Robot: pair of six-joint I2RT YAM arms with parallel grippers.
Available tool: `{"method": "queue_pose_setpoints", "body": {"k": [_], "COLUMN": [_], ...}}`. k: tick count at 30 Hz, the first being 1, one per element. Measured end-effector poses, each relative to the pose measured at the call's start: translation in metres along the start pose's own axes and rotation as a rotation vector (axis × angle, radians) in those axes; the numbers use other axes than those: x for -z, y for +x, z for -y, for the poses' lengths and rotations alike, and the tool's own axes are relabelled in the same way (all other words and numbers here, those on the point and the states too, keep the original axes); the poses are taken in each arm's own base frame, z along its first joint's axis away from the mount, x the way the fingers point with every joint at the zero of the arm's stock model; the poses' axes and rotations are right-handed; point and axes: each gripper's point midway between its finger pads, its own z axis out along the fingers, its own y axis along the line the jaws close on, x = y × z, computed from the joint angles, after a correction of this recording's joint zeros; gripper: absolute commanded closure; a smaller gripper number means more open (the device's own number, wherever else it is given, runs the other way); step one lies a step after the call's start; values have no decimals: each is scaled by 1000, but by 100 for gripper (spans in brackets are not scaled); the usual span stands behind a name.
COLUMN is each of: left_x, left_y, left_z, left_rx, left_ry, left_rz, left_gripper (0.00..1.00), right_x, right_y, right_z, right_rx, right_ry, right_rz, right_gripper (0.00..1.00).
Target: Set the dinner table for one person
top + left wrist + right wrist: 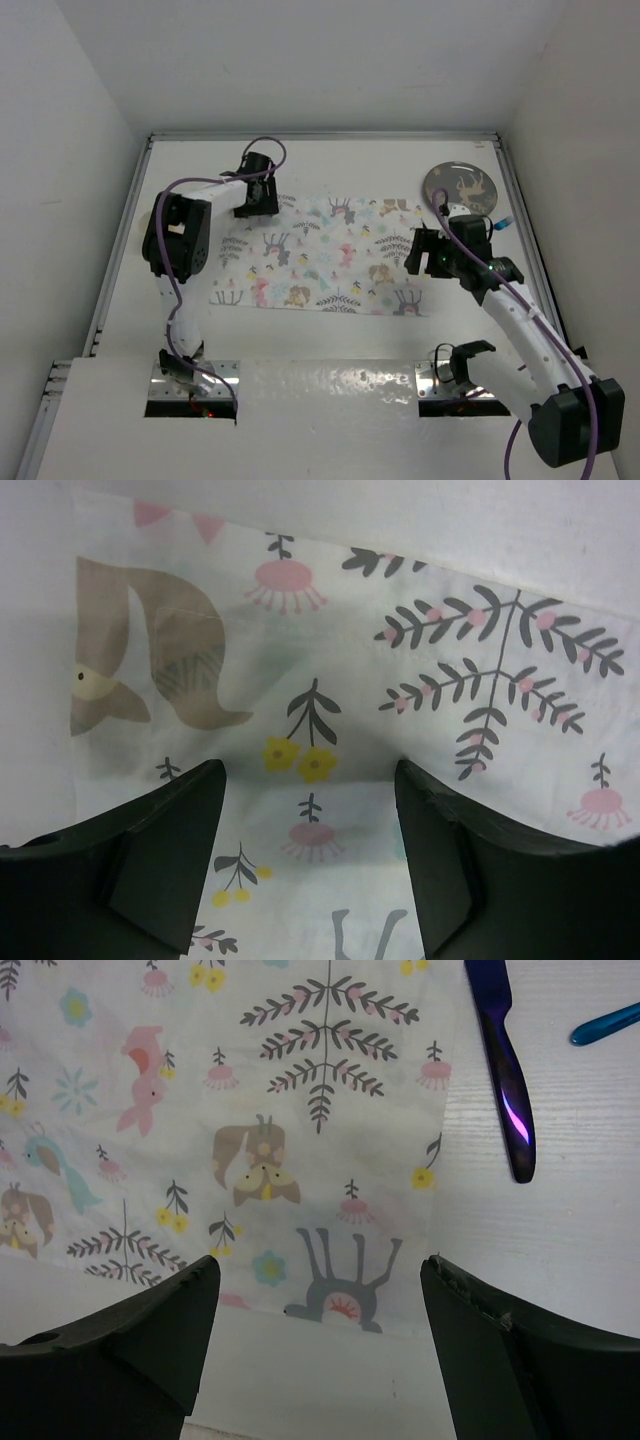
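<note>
Now left hand (310, 780) and right hand (320, 1270) gape over placemat (320, 255); plate (458, 186) on dinner table (330, 165).

Dinner table (340, 165): big plain white rect. top, lies flat & level, thin silver edge rails along L, R & far sides. Fills most of top view. Surface matte w/ faint grain up close.

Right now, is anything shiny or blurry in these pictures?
Right wrist view: the knife glints bright purple; left wrist view: the placemat print is sharp, with a soft grey shadow near the fingers; top view: even light, nothing blurred.
</note>
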Motion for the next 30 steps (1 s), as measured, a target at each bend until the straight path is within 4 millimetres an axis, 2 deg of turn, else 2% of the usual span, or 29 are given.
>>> {"method": "queue_pose_setpoints", "body": {"k": [7,15,21,30], "left_x": [-13,-15,-15,-16], "left_y": [-22,-24,-24,-25], "left_z": [-17,-24,-27,-48], "left_rx": [47,64,77,136], "left_ry": [-24,-30,-38,-69], "left_rz": [22,28,29,21], "left_gripper": [33,33,32,29], "right_x": [-5,-18,-21,-20], "right_y": [5,12,10,3], "right_z": [2,5,5,3], "right_rx": [7,12,16,24], "right_ry": [10,24,24,18], "right_rz": [-29,-81,-81,-64], "right_gripper": [18,18,18,18]}}
